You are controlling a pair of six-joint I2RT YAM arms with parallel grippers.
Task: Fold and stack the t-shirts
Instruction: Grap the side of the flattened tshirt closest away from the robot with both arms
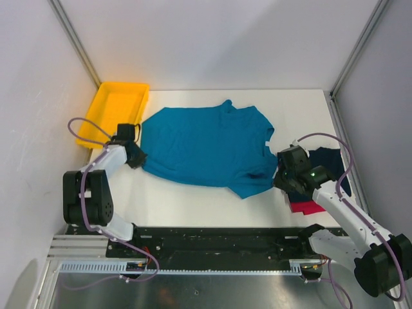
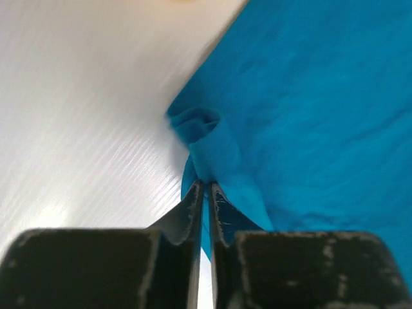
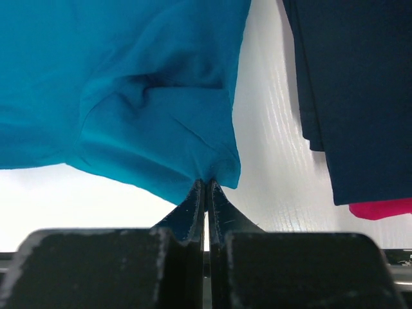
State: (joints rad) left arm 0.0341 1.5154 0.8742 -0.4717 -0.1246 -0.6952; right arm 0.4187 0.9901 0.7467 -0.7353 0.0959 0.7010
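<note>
Since the teal t-shirt (image 1: pixel 206 145) looks light, limp cloth, its edges likely give the best hold: the left gripper (image 2: pixel 205 191) pinches a rolled hem fold, the right gripper (image 3: pixel 206 187) a bunched corner, the shirt spreading ahead of both jaws.

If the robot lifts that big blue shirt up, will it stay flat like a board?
Probably not. The teal-blue cloth t-shirt bunches and wrinkles where the left gripper and right gripper pinch it, so it should sag between them. It looks thin, likely light.
</note>
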